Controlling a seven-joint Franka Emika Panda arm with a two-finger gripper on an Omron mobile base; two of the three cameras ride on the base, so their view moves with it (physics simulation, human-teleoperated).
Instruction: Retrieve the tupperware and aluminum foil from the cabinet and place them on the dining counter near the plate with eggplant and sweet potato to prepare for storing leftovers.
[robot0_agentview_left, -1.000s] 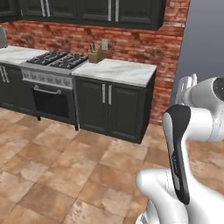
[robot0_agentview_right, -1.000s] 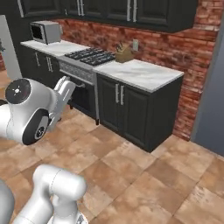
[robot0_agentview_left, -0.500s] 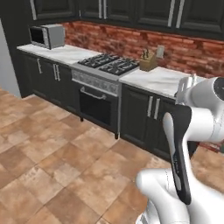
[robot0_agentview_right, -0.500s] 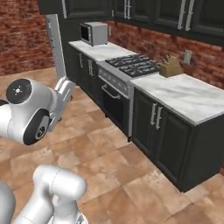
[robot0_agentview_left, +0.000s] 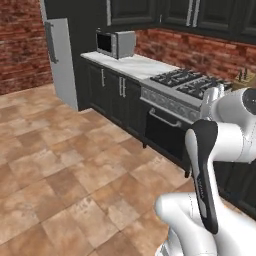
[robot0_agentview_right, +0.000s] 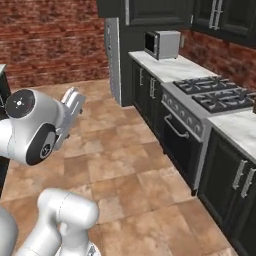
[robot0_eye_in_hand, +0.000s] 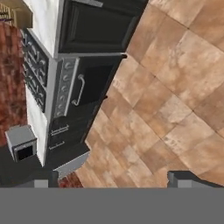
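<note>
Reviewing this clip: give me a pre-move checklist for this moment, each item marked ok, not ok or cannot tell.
1. Gripper open and empty: ok; the two fingertips stand far apart in the hand view with only floor tiles between them.
2. Tupperware or aluminum foil in sight: not ok; neither appears, so no pick can start yet.
3. Floor ahead of the base free of obstacles: ok; bare tiles run up to the stove and the fridge.
4. Arm clear of the worktop: ok; it stays folded above the base, apart from the marble worktop with the microwave.
5. Wall cabinet with the items open: cannot tell; the upper doors in view are shut.
</note>
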